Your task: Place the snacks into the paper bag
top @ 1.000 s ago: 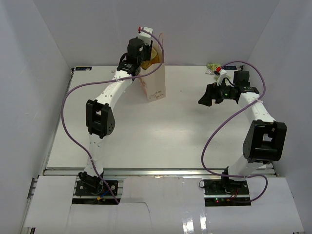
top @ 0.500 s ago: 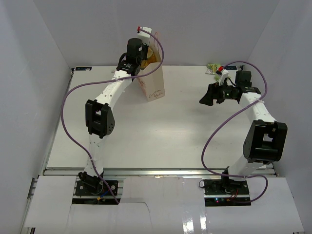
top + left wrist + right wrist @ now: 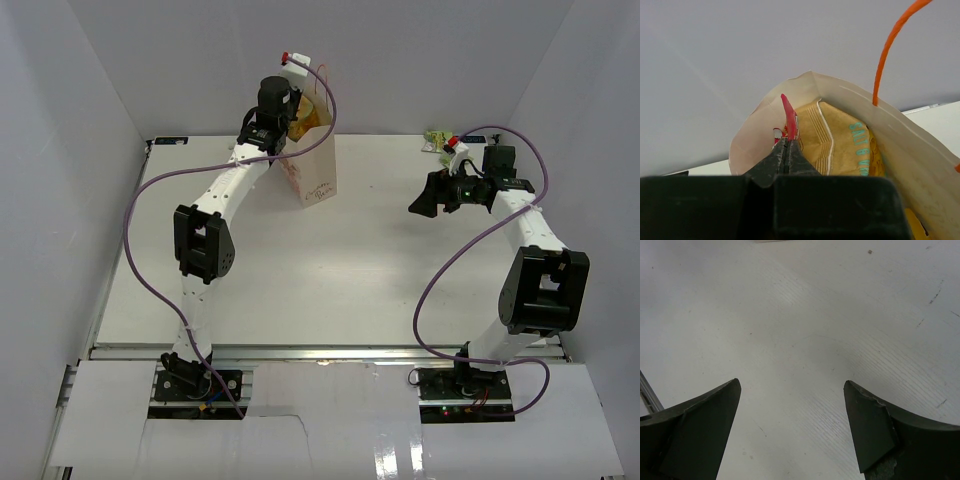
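Paper bag (image 3: pixel 318 172) stands upright on the bench (image 3: pixel 300 280), directly below the left gripper (image 3: pixel 788 144), which hangs over the bag's open mouth. Left gripper: jaws fully closed, fingertips touching. A red packet (image 3: pixel 788 116) stands on edge right at the fingertips; whether it is pinched between them cannot be told. A tan chip bag (image 3: pixel 840 145) sits inside the paper bag, just beside the fingertips and lower, to the right in the wrist view. One orange handle (image 3: pixel 890 47) arcs up further to that side. Right gripper (image 3: pixel 790 387): jaws spread wide, nothing between them, bare bench surface beneath. It is well apart from the paper bag. Small green and yellow packets (image 3: pixel 435 140) lie on the bench just beyond the right gripper, near the far edge.
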